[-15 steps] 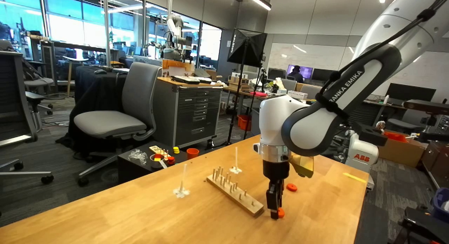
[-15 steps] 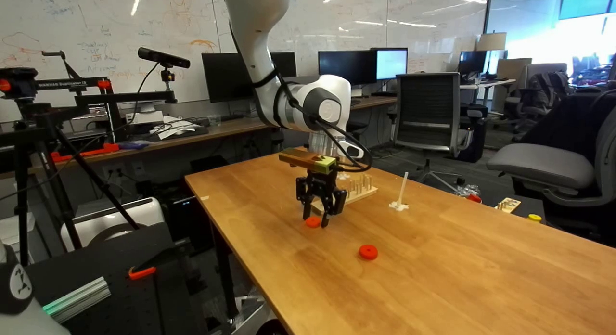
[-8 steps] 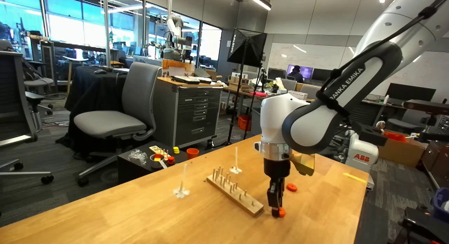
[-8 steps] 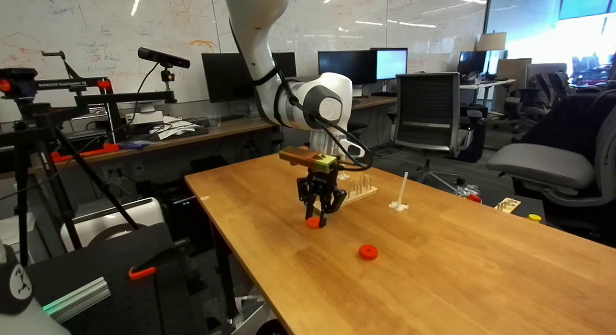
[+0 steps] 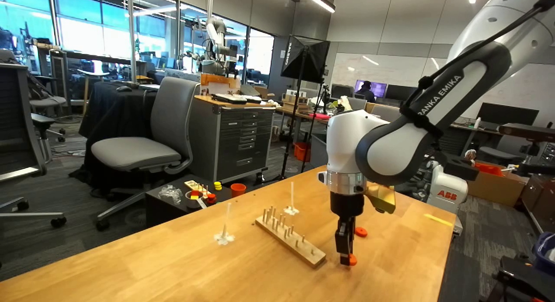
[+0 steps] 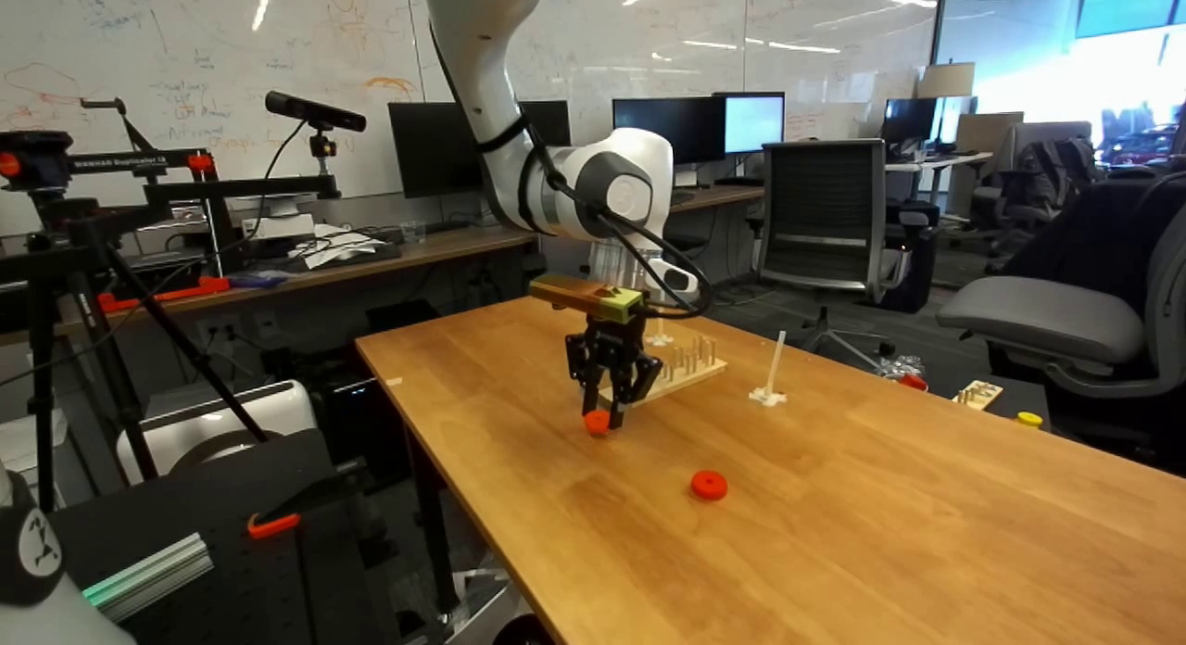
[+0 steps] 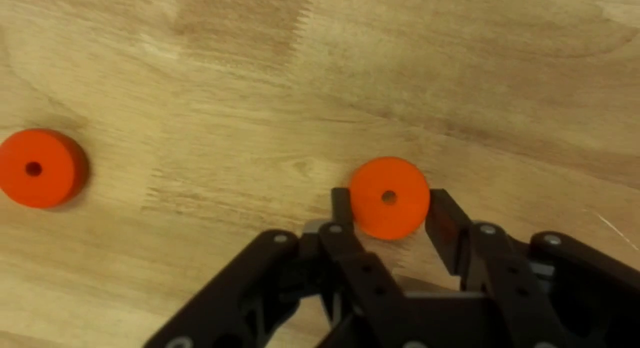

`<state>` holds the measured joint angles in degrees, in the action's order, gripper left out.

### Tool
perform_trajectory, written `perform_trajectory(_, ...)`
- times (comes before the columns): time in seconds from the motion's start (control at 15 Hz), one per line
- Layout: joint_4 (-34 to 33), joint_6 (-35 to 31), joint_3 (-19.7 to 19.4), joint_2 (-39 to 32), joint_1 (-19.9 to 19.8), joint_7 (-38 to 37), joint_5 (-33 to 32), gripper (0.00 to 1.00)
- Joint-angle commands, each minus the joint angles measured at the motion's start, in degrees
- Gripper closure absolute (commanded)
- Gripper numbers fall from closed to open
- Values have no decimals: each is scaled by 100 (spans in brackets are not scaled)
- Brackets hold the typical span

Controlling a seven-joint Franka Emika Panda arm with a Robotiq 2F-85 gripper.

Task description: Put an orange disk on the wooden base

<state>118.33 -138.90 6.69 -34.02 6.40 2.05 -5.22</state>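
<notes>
The gripper (image 7: 390,200) is clamped on an orange disk (image 7: 390,219), its two fingertips (image 7: 342,204) against opposite sides of the rim, the flat face and centre hole turned up between them. Whether the disk's underside touches the table (image 5: 151,267) or hangs just over it, I cannot tell. Near the gripper, apart from it, ends the wooden base (image 5: 289,238); a narrow strip of tabletop runs between its near end and the held disk. The base slants away from there, its pegs upright, sparser at the end by the gripper, closer set at the far one. A second orange disk (image 5: 361,232) lies flat on the wood, well apart from the gripper; in the wrist view a broad stretch of tabletop parts the two disks. Farther off, two whitish posts (image 5: 226,221) rise on either side of the base's far end, in an exterior view, with room between each post and the base. On the side away from the base, wide tabletop reaches to the table's edge, a yellow strip (image 5: 438,220) lying near its corner. Past the long edge, a black side table (image 5: 158,213) carries another pegged board (image 6: 978,394), and a grey chair (image 5: 136,151) stands near it.
</notes>
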Motion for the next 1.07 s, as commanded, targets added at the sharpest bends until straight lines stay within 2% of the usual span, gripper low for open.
perform_trajectory(0.0, 463, -122, 141, 607, -14, 110, 188, 82)
perform_trajectory(0.53, 341, 42, 281, 1064, 294, -189, 216, 82)
perform_trajectory(1.0, -308, 342, 238, 1038, 616, -683, 174, 82)
